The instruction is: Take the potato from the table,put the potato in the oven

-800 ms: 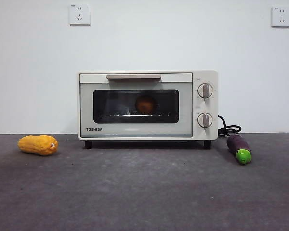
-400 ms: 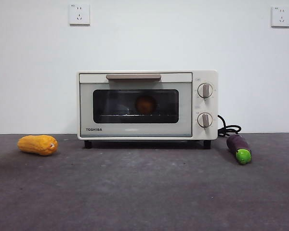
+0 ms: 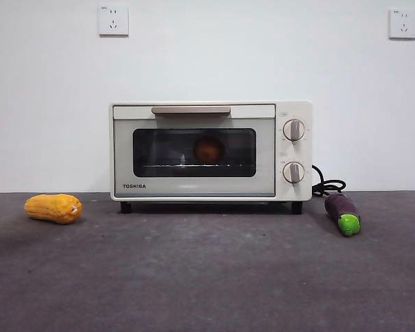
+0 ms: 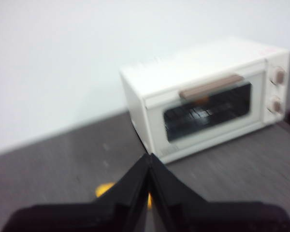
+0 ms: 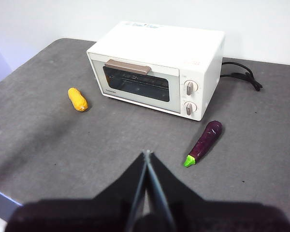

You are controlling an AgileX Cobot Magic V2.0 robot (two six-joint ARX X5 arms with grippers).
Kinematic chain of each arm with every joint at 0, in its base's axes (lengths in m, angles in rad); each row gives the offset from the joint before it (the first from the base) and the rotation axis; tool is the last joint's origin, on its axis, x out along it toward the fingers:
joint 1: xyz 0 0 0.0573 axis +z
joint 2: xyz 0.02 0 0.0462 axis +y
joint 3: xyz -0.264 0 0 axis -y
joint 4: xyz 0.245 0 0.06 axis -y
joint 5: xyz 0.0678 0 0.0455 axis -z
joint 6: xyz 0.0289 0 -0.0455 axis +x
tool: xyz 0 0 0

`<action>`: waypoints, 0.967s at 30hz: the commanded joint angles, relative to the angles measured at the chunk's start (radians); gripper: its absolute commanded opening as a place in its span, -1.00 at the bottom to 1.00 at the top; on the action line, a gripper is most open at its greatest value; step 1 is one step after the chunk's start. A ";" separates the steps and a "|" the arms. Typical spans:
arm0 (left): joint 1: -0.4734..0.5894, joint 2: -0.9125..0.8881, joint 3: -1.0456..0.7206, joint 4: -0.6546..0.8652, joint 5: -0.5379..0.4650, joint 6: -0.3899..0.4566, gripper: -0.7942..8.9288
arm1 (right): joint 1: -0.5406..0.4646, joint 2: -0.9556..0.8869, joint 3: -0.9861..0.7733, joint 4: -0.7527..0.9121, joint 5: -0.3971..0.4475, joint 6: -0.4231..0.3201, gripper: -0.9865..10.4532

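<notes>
Nothing on the table (image 3: 207,277) has moved since the earlier front frames; only the framing jitters a hair. I see the potato (image 3: 209,149) sitting on the rack inside the oven (image 3: 211,151), behind the closed glass door, so placement looks done to me. Left gripper (image 4: 149,159) and right gripper (image 5: 146,154) both have jaws pressed together, holding nothing, both pulled back from the oven front, neither clearly nearer. Front view shows the potato through the glass; the right wrist view doesn't resolve it but does show corn cob (image 5: 78,99) and eggplant (image 5: 203,143) lying either side.
</notes>
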State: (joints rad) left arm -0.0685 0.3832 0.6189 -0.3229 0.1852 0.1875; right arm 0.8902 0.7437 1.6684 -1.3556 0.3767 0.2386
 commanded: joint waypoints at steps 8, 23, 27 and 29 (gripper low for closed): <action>0.059 -0.290 -0.508 0.266 -0.107 -0.216 -0.85 | 0.000 -0.002 -0.006 -0.023 0.002 -0.006 -0.83; 0.062 -0.379 -0.612 0.154 -0.109 -0.141 -0.85 | 0.000 -0.002 -0.006 -0.023 0.002 -0.006 -0.82; 0.063 -0.379 -0.612 0.154 -0.115 -0.127 -0.85 | 0.000 -0.002 -0.006 -0.023 0.002 -0.006 -0.83; 0.063 -0.379 -0.612 0.154 -0.115 -0.128 -0.85 | 0.000 -0.002 -0.006 -0.023 0.002 -0.006 -0.83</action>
State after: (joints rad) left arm -0.0093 0.0071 0.0181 -0.1715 0.0711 0.0425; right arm 0.8902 0.7437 1.6676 -1.3556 0.3771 0.2386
